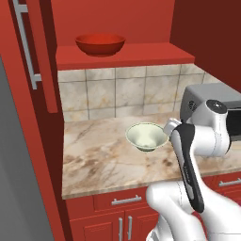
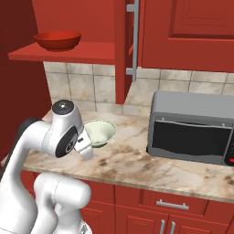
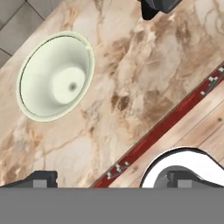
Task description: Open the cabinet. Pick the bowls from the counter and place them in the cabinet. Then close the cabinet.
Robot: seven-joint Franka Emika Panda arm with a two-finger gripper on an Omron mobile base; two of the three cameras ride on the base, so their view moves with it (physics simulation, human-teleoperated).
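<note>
Bowls are the matter here, and the job is roughly half done. Nearest the robot, the gripper (image 3: pixel 111 179) looks straight down on the counter (image 3: pixel 131 87), its jaws spread wide and holding nothing; the finger tips (image 3: pixel 41 178) stand well apart at the bottom of the hand view. Just beyond, the pale greenish-white bowl (image 1: pixel 147 136) sits upright on the counter, off to one side of the gripper's line and not between the fingers, so it is not yet picked. Further right along the slab stands a grey microwave (image 2: pixel 192 128). Behind runs the tiled backsplash (image 1: pixel 113 92). Highest and farthest, the cabinet (image 1: pixel 124 56) stands open, its door (image 1: pixel 37 52) swung aside, and the red bowl (image 1: pixel 100 44) already rests on the inner shelf. Left to do: grasp the pale bowl, shelve it, shut the doors.
</note>
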